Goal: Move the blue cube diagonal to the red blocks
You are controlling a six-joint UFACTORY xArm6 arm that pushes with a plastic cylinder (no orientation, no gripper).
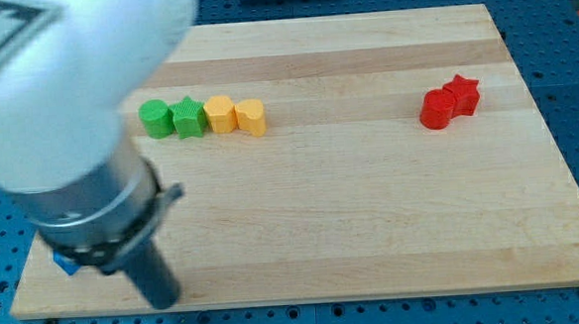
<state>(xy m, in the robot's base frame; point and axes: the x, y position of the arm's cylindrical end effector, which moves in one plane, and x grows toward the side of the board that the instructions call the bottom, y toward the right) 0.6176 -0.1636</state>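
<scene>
Two red blocks touch at the view's upper right: a red rounded block (434, 109) and a red star (461, 93). Only a small blue corner of the blue cube (65, 263) shows at the view's lower left, mostly hidden behind my arm. My rod comes down at the lower left, and my tip (162, 302) rests near the board's bottom edge, to the right of and slightly below the blue cube.
A row of blocks lies at the upper left: a green round block (154, 118), a green star (188, 118), a yellow block (220, 114) and another yellow block (251, 116). The arm's large white body (57, 85) covers the board's left side. The wooden board (372, 217) sits on a blue surface.
</scene>
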